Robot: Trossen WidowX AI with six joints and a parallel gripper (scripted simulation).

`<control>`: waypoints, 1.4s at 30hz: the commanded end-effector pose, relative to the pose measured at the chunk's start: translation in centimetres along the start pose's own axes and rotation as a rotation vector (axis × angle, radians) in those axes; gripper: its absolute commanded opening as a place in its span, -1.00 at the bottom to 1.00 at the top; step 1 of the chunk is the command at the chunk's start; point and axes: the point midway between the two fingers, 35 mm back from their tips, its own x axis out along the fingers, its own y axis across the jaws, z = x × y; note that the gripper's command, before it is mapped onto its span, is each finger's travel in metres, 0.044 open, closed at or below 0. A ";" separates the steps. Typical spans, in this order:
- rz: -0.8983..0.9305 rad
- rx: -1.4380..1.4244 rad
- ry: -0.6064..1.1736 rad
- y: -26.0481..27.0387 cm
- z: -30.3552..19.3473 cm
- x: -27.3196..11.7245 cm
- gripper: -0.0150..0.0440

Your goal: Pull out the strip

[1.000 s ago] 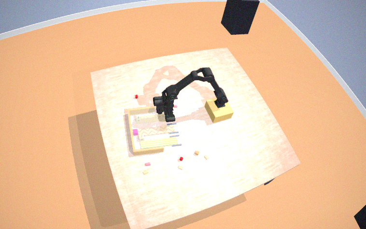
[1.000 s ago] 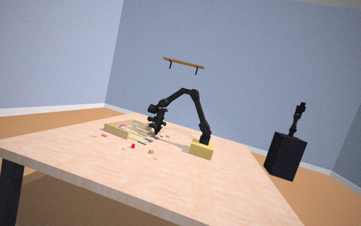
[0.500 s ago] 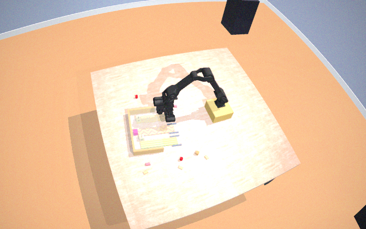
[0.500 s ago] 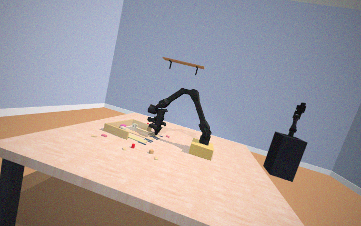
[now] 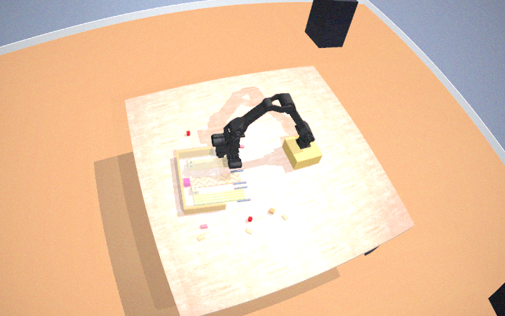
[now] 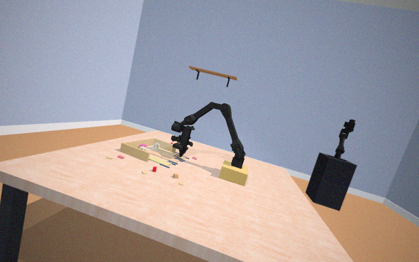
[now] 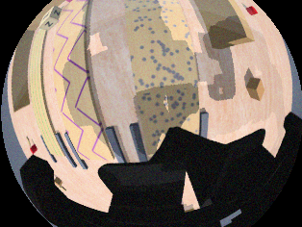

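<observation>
Top and wrist views together find my gripper [image 5: 234,165] [image 6: 181,155] [image 7: 173,132], fingers together on nothing, at the near end of the dotted strip [image 5: 209,163] [image 6: 166,151] [image 7: 163,63], whose long axis runs away from the arm's base toward a labelled cube [image 5: 190,163] [image 6: 156,145] at its far end.

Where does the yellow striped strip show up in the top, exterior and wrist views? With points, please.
Top: the yellow striped strip [image 5: 219,197] [image 6: 160,160] [image 7: 38,82] lies left of the picture's centre, below the zigzag strip [image 5: 208,181] [image 7: 68,63].
Exterior: left of centre, sticking out past the tray's near wall.
Wrist: along the left side, curving up and down.
Shared landmark: the tray wall [image 5: 204,209] [image 6: 134,151] [image 7: 20,72] alongside it.
</observation>
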 end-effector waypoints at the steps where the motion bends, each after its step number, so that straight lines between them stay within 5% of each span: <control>1: 0.004 0.005 0.001 0.1 0.0 0.1 -0.49; 42: 0.004 0.005 0.000 0.1 0.2 0.5 -0.49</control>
